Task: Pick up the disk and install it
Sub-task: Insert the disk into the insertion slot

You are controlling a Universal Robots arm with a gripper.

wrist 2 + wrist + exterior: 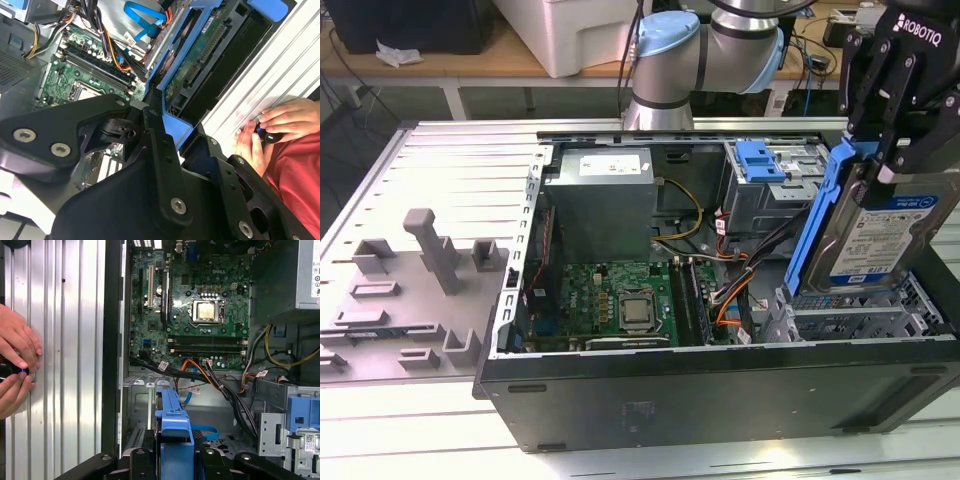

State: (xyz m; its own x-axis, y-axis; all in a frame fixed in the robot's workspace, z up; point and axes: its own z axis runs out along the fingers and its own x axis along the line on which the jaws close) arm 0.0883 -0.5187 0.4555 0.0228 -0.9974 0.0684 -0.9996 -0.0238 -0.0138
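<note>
- The gripper (886, 160) is pinching the disk (880, 240) at its upper end, with a finger on either flat face. The pick-up part of the task therefore looks done.
- The disk hangs below the gripper. It stands on edge and leans a little, its labelled face toward the exterior camera and its blue frame (825, 215) running down the side.
- In the second wrist view the green circuit-board underside (195, 65) of the disk shows between the black fingers.
- Installing is not finished, since most of the disk stands clear above the computer case (720, 395) rather than seated flat in a slot.
- Just beneath the disk's lower end is the metal drive bay (850, 318), at the exterior view's right of the case. The end is at or just above the bay's rails, and I cannot tell whether they touch.
- Farther inside the case lies the motherboard (610, 295), well apart from the disk.
- Behind the motherboard are the grey power supply box (600, 205) and a small blue latch (760, 160), neither of them near the gripper.
- Outside the case, the slotted desk (430, 160) carries grey fixtures (430, 250) on the exterior view's left.
- In the first wrist view a person's hands (15, 360) rest on the desk beside the case wall, holding a small dark object, away from the disk.
</note>
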